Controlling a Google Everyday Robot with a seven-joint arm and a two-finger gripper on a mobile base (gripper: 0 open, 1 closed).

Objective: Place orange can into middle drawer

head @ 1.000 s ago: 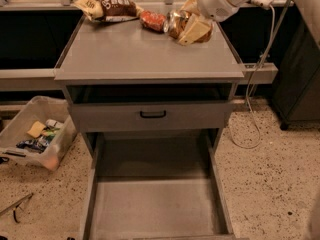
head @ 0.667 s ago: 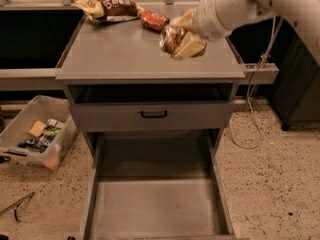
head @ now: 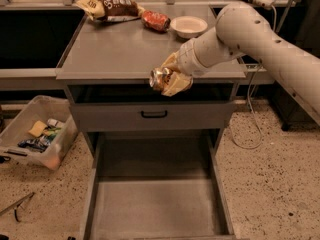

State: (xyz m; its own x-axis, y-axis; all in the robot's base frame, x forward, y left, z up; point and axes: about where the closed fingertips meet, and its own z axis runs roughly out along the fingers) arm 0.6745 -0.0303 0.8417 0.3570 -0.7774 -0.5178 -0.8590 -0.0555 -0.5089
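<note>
At the near edge of the surface, above the open middle drawer, the tool clamps the orange can, which juts left.

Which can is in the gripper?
The orange can, clamped in the gripper at the front edge of the cabinet top. The red can lies at the back, beside the white bowl.

Dented orange can in pincer, above open middle drawer (bare grey floor)
</note>
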